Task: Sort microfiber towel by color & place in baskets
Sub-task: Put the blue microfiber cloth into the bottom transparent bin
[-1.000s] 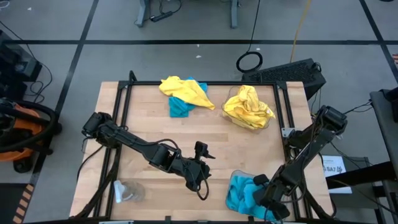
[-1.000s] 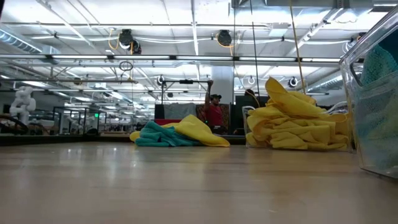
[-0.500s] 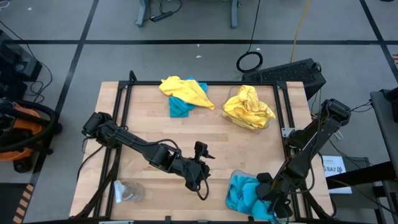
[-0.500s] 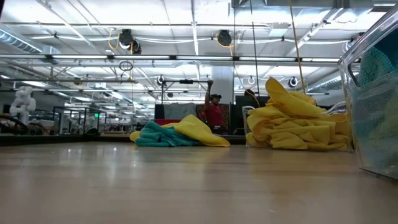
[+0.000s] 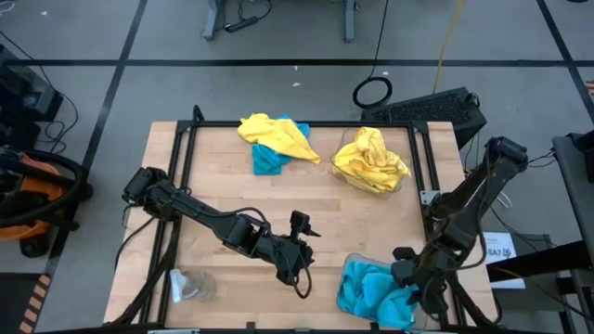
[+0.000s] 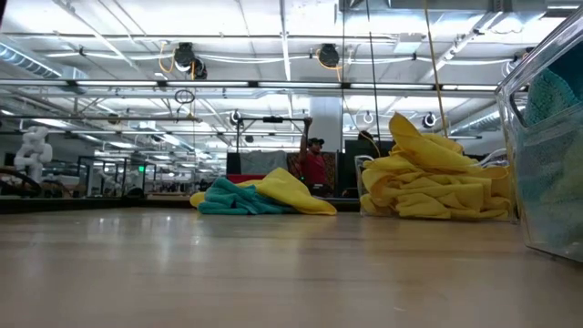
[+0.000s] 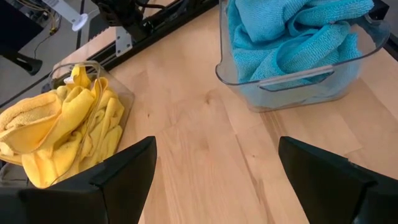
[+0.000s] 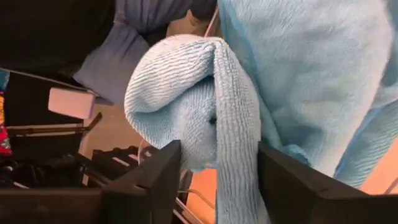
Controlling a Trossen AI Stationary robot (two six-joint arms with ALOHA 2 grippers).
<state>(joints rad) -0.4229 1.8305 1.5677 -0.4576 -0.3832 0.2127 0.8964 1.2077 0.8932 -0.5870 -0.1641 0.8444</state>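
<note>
1. Tabletop (image 5: 223,176) centre frame in the high view; left arm reaches in from 9 o'clock, right arm from 3 o'clock.
2. Loose towel pile (image 5: 275,139) on the bare tabletop at 12 o'clock, no bin around it.
3. Far basket (image 5: 371,162) at 1 o'clock, just right of that pile, stuffed with towels (image 7: 59,130).
4. Near basket (image 5: 371,289) at 5 o'clock by the front edge, filled with towels (image 7: 298,31).
5. Left claw (image 5: 302,269) high over the tabletop at 6 o'clock, just left of the near basket.
6. Right claw (image 5: 410,299) at the near basket's right rim, a towel fold (image 8: 199,106) between its fingers.
7. Small round object (image 5: 186,285) at 7 o'clock.
</note>
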